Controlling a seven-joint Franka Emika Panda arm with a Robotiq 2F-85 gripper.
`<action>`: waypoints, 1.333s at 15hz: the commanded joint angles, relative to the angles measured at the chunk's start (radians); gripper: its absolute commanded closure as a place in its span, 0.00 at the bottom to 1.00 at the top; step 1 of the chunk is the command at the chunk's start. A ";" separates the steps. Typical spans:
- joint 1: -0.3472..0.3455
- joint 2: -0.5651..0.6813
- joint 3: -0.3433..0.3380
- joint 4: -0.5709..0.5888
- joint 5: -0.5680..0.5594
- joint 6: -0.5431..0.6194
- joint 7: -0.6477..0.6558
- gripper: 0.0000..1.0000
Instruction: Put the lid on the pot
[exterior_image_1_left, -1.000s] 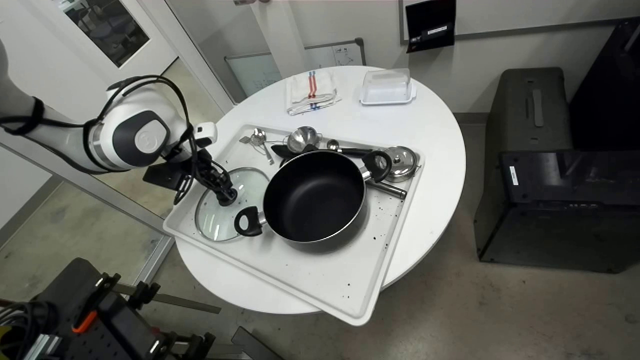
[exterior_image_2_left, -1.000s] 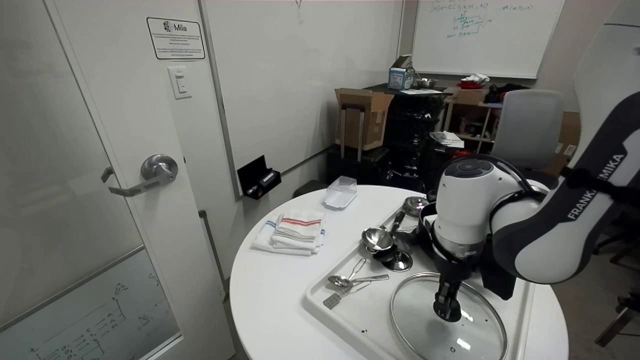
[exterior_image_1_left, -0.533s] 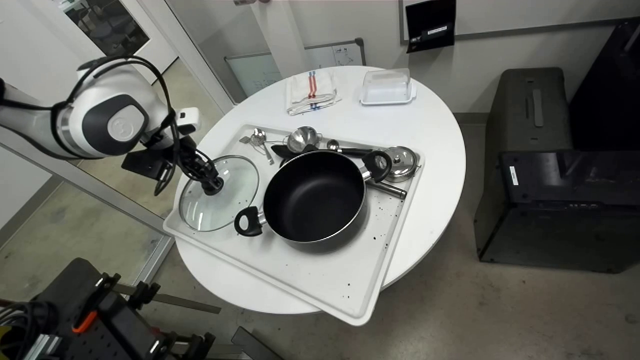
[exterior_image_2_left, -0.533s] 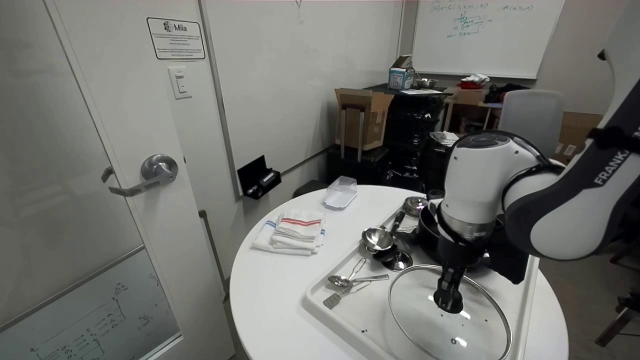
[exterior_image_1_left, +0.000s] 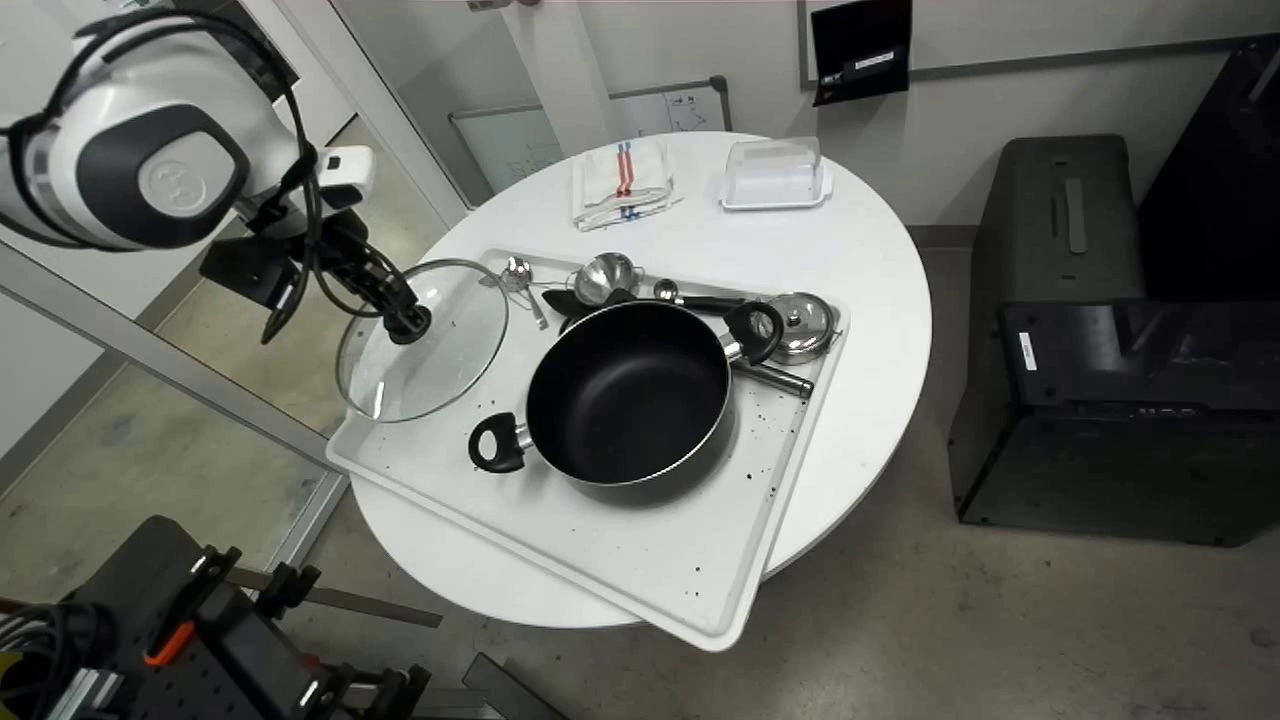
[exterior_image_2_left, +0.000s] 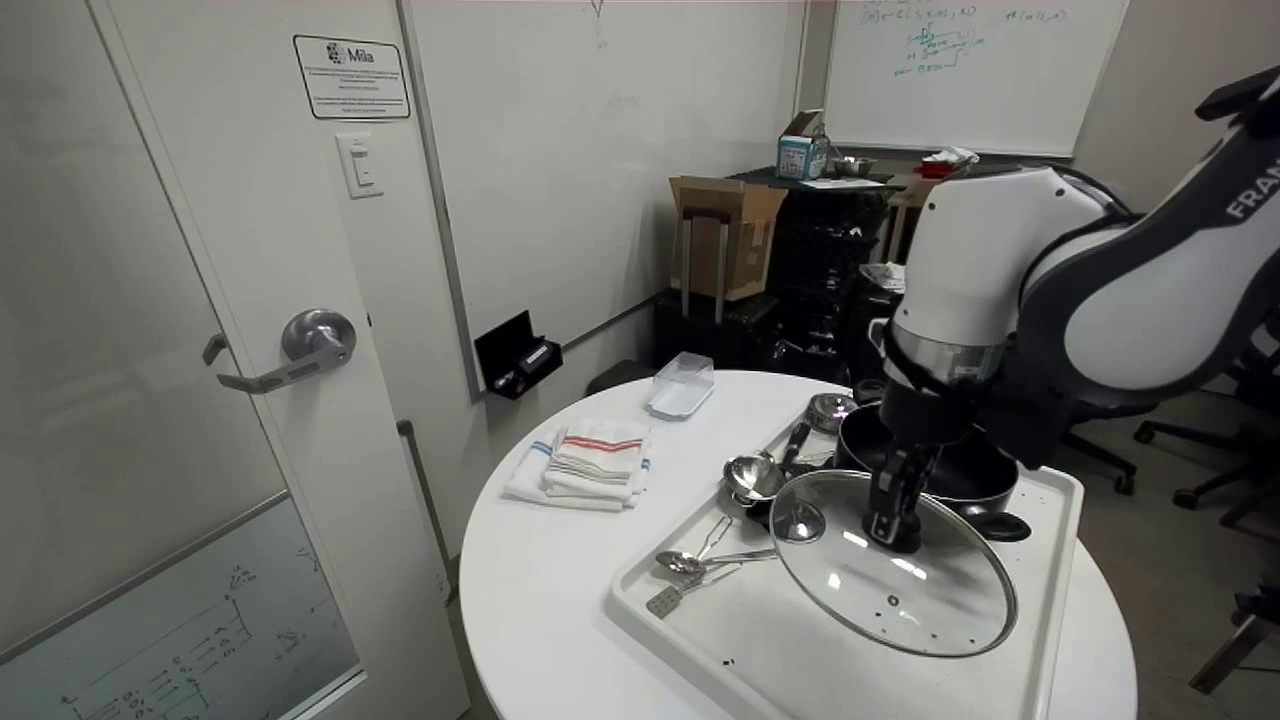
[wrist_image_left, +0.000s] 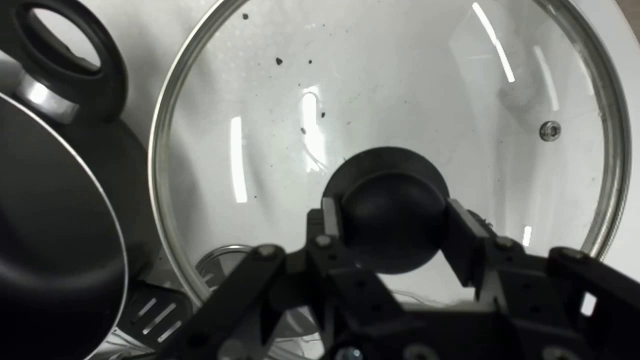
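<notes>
The clear glass lid (exterior_image_1_left: 455, 335) hangs above the tray, lifted by its black knob (wrist_image_left: 395, 220). In the wrist view, my gripper (wrist_image_left: 392, 215) has a finger on each side of that knob, pressing it. The lid (exterior_image_2_left: 900, 600) seems slightly tilted in an exterior view, where the gripper (exterior_image_2_left: 893, 530) comes down on it from above. The black pot (exterior_image_1_left: 630, 390) sits uncovered on the tray, beside the lid and not beneath it. One pot handle (exterior_image_1_left: 497, 443) points toward the lid's side. Behind the arm and lid, the pot (exterior_image_2_left: 975, 470) is partly hidden.
Along the back of the white tray (exterior_image_1_left: 540, 552) lie a spoon (exterior_image_1_left: 517, 270), a metal bowl (exterior_image_1_left: 605, 278) and a small steel pot (exterior_image_1_left: 802, 325). Folded towels (exterior_image_1_left: 625, 185) and a butter dish (exterior_image_1_left: 772, 175) stand on the round table. A glass partition runs near the arm.
The arm has risen and drawn back from the pot, carrying the lid up off the tray. The pot has stayed in place, and the grip on the knob has not changed.
</notes>
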 joint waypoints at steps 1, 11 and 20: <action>-0.039 -0.087 0.004 -0.006 0.046 -0.066 -0.011 0.75; -0.131 -0.077 -0.101 0.105 0.086 -0.159 0.103 0.75; -0.175 0.019 -0.195 0.208 0.090 -0.194 0.251 0.75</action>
